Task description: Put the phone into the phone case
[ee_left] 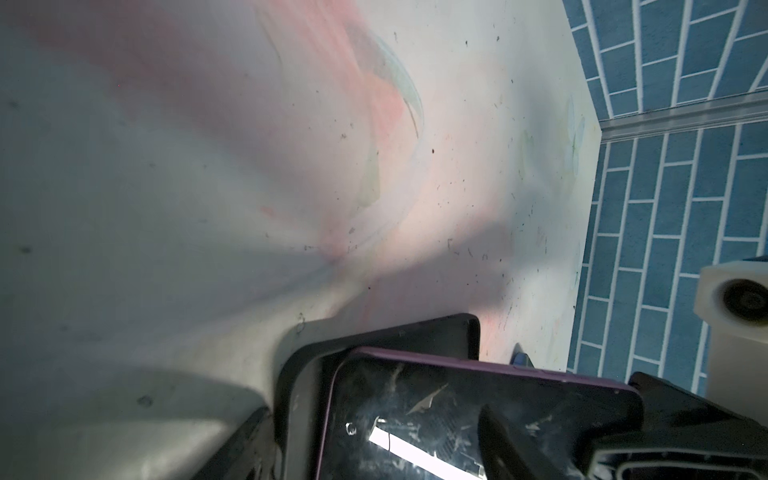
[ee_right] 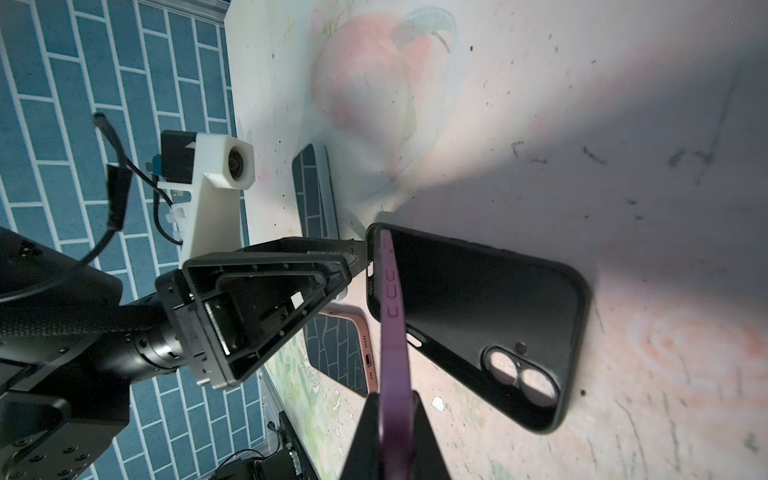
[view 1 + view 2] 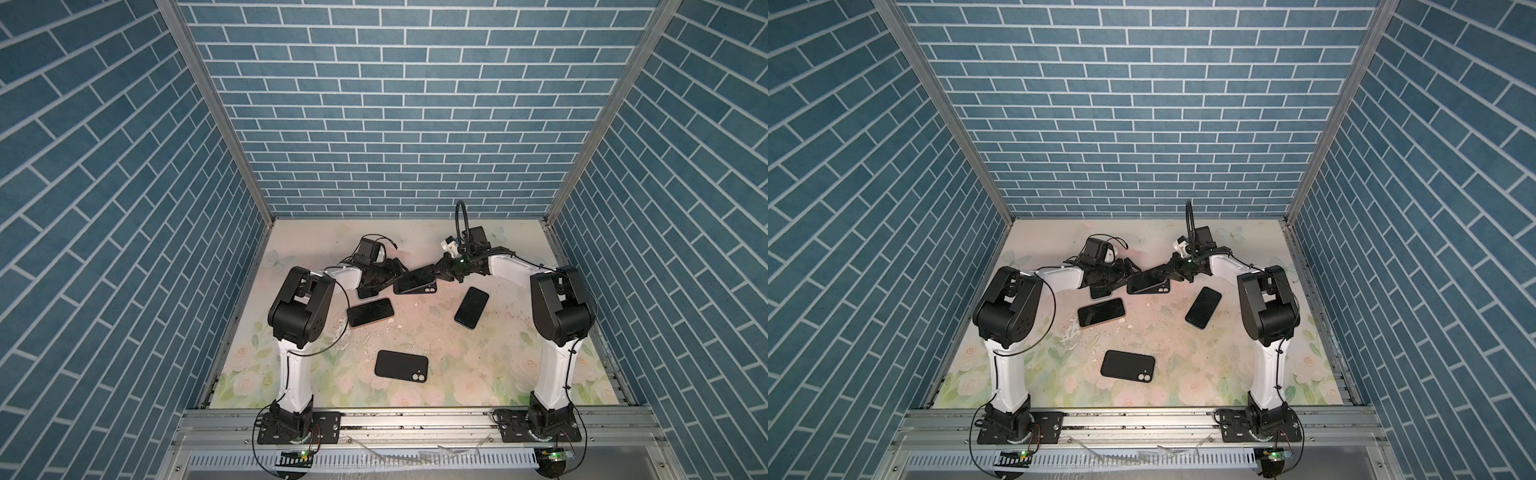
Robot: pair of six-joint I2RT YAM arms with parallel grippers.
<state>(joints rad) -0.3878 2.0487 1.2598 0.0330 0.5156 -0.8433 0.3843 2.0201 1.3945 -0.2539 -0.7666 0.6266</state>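
Mia: Right gripper [image 2: 393, 405] up close, fingers pressed together on the long edge of the phone [image 2: 390, 299], pinching it thin side on. I'd say that grip leaves the far end free to lead.

Tom: And it leads into the phone case [image 2: 478, 299]. The phone is tilted, raised at the gripper end, with its far end down by the case's short wall.

Mia: Opposite those tips is the left gripper [image 2: 355, 257], jaws spread, one fingertip touching that same end of the case. Looks like a brace so the case can't slide.

Tom: The phone has a purple rim and dark, scuffed glass. It isn't seated; most of it rides above the case.

Mia: The case is matte black, open side up on the table [image 2: 582, 104], with the twin lens cut-out at the end nearer the right gripper.

Tom: Near the left gripper, a pink-edged phone [image 2: 345, 353] and a pale-edged phone [image 2: 316, 187] lie flat.
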